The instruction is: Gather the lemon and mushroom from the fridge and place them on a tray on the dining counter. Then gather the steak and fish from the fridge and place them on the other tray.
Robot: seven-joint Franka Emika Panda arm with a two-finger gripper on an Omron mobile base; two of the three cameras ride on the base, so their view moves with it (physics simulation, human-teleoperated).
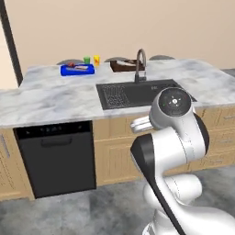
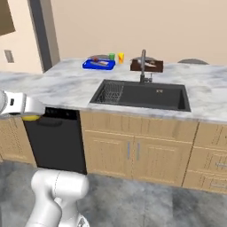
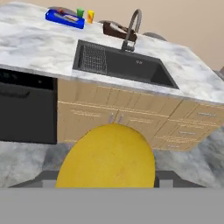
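And here's the glossy white arm with dark joints [image 1: 176, 151], all smooth, rounded, bulging segments. A broad black band sweeps diagonally across its lower body, curved like a collar. Up top sits a round dark-grey end cap with a ring of tiny pale marks and a small central dot. A short silvery-white cylindrical link juts out beside it. The base swells into plump, shiny white domes.

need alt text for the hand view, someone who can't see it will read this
A yellow lemon sits large at the bottom, held in the hand. Beyond it stands the marble dining counter with a dark sink and curved tap. A blue tray and a brown tray sit at the counter's far edge.
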